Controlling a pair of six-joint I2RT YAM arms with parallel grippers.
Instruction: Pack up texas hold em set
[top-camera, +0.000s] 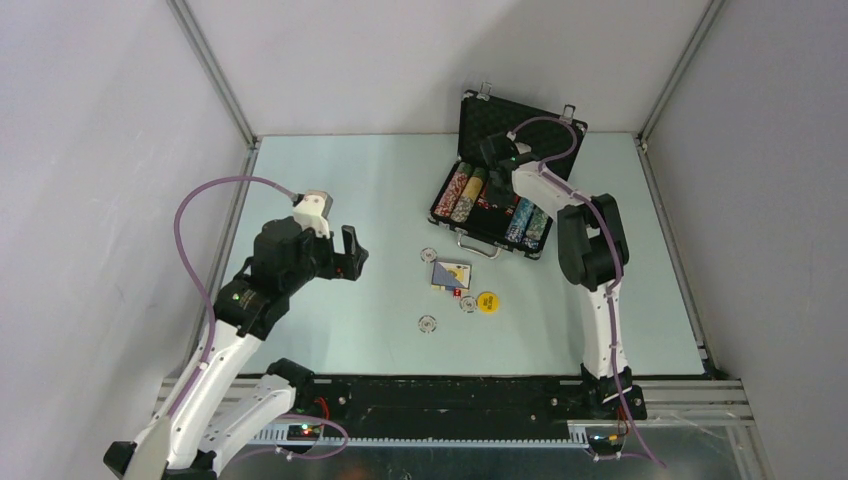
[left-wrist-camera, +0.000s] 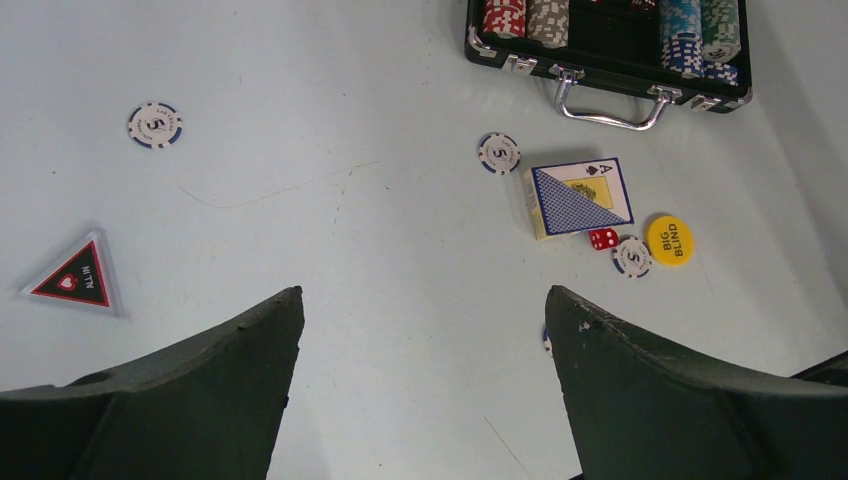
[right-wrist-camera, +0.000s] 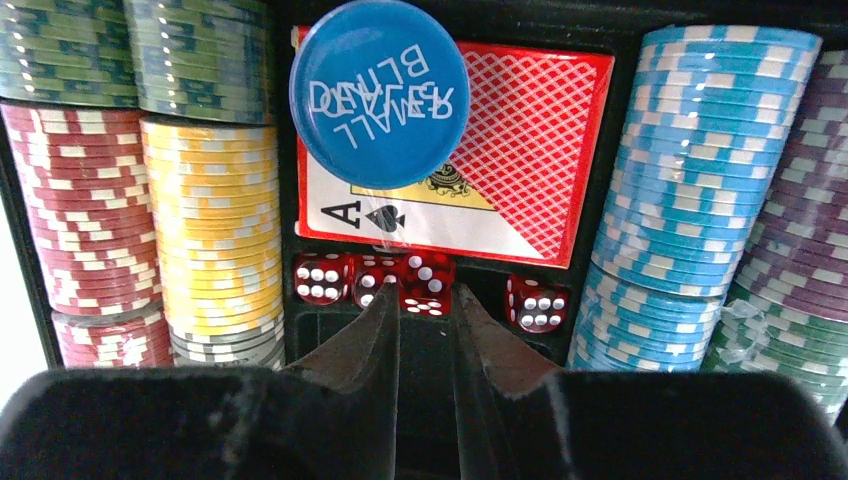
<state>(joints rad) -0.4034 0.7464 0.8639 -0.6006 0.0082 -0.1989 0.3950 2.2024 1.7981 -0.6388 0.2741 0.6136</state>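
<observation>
The table (top-camera: 330, 180) is pale blue. The case (top-camera: 478, 118) sits open at the far side of it, a bit to my right, with its silver handle facing me.

My left gripper (left-wrist-camera: 425, 300) hangs over the table on my left, well apart from the case. Its fingers are spread wide and hold nothing. My right gripper (right-wrist-camera: 425, 300) reaches down into the middle of the case. Its fingers are close together, and they pinch a small red die (right-wrist-camera: 425, 275).

Rows of chips (right-wrist-camera: 215, 220) fill both sides of the case. They are red, yellow, green, blue and purple. Between the rows lies the red deck (right-wrist-camera: 500, 140), with the blue disc (right-wrist-camera: 380, 95) on top of it.

The rest lies on the table, in front of the case. The blue deck (left-wrist-camera: 580, 200) is near the handle. The triangle (left-wrist-camera: 78, 280) is far off to the left. The yellow disc (left-wrist-camera: 669, 240) is just beside the blue deck.

One white chip (left-wrist-camera: 498, 153) is next to the blue deck. A second chip (left-wrist-camera: 631, 256) touches the yellow disc. A third chip (left-wrist-camera: 155, 125) lies alone on the left.

A loose die (left-wrist-camera: 603, 239) sits by the blue deck's corner. More red dice (right-wrist-camera: 320, 280) rest in the case, below the red deck.
</observation>
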